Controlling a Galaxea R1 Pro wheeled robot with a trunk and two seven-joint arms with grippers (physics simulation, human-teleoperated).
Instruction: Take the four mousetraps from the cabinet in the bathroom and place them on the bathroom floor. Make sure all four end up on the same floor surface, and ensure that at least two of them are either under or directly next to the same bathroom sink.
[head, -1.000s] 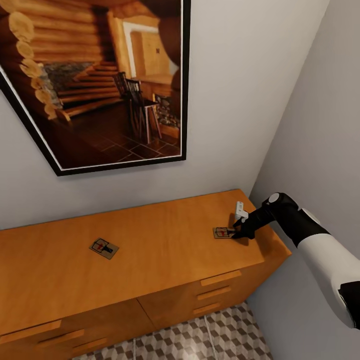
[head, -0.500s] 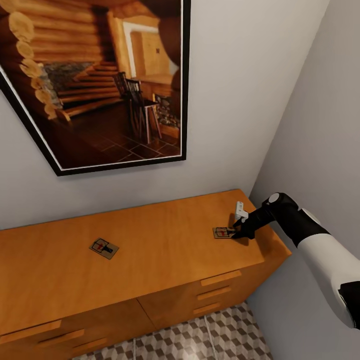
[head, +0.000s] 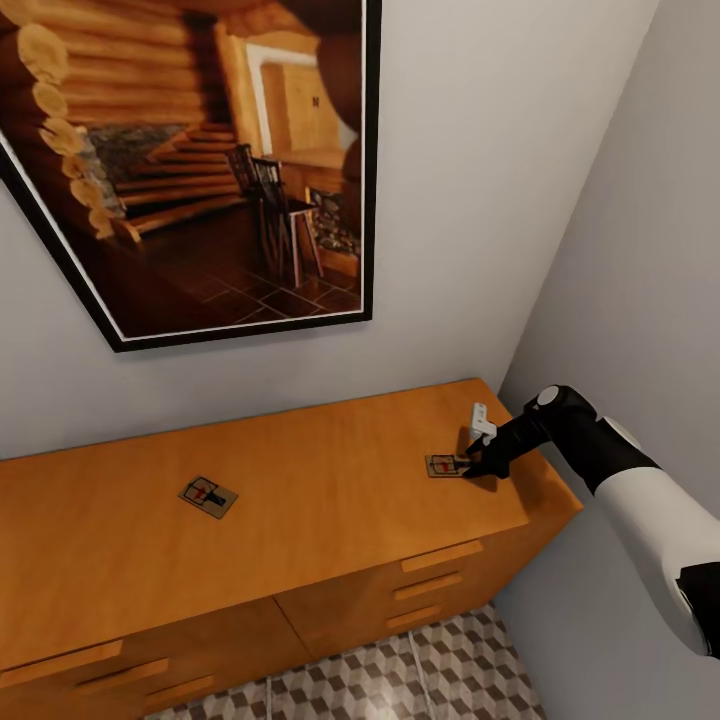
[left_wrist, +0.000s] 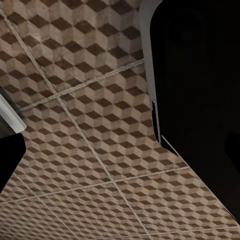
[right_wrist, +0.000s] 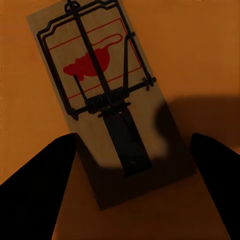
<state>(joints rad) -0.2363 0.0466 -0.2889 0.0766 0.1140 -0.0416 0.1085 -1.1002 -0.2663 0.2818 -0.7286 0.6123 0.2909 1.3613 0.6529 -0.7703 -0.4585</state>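
1. One mousetrap (head: 446, 465) lies flat on the cabinet's (head: 330, 480) top near its right end, at about 4 o'clock in the head view. In the right wrist view this mousetrap (right_wrist: 102, 102) shows a pale wooden board, dark wire parts and a red printed mark.
2. The right gripper (head: 474, 467) is down at that trap's right end. In the wrist view its two dark fingers (right_wrist: 35, 195) stand apart, one on each side of the board's near end, jaws released and not yet pressing the wood.
3. A second mousetrap (head: 208, 496) lies flat on the same top, well apart from the first, at about 8 o'clock.
4. A small white object (head: 481, 419) stands upright just behind the gripper, near the corner of the walls.
5. A large framed picture (head: 200, 160) of a log interior hangs tilted on the wall above the cabinet, at 11 o'clock.
6. The bathroom floor (head: 420, 670), tiled in a cube pattern, shows below the drawers at 6 o'clock.
7. The left wrist view looks at that floor (left_wrist: 75, 150); whether the left jaws are released or clenched I cannot tell.
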